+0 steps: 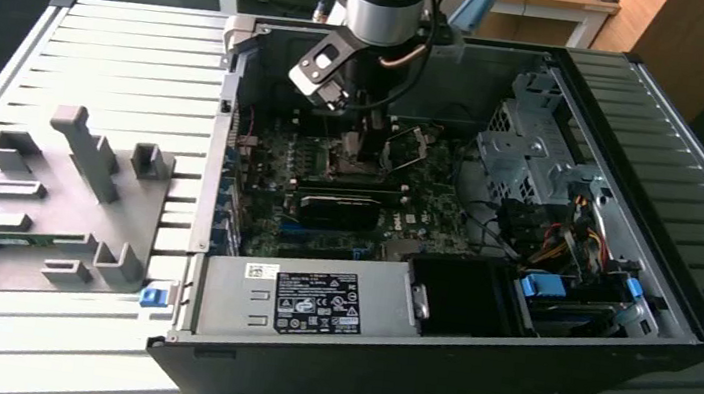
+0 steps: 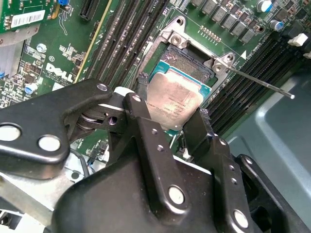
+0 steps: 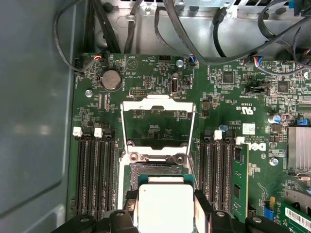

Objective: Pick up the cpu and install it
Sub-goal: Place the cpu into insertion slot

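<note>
Motherboard [image 3: 223, 92] all round, end effector [image 2: 172, 97] tight on cpu [image 3: 165, 206] edges at open socket [image 2: 187, 60].

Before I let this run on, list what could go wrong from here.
1. The cpu, clamped in the end effector, looks tilted over the open socket; lowered askew, it could bend the contacts.
2. The thin retention lever juts out beside the socket, close to one finger, which might snag it.
</note>
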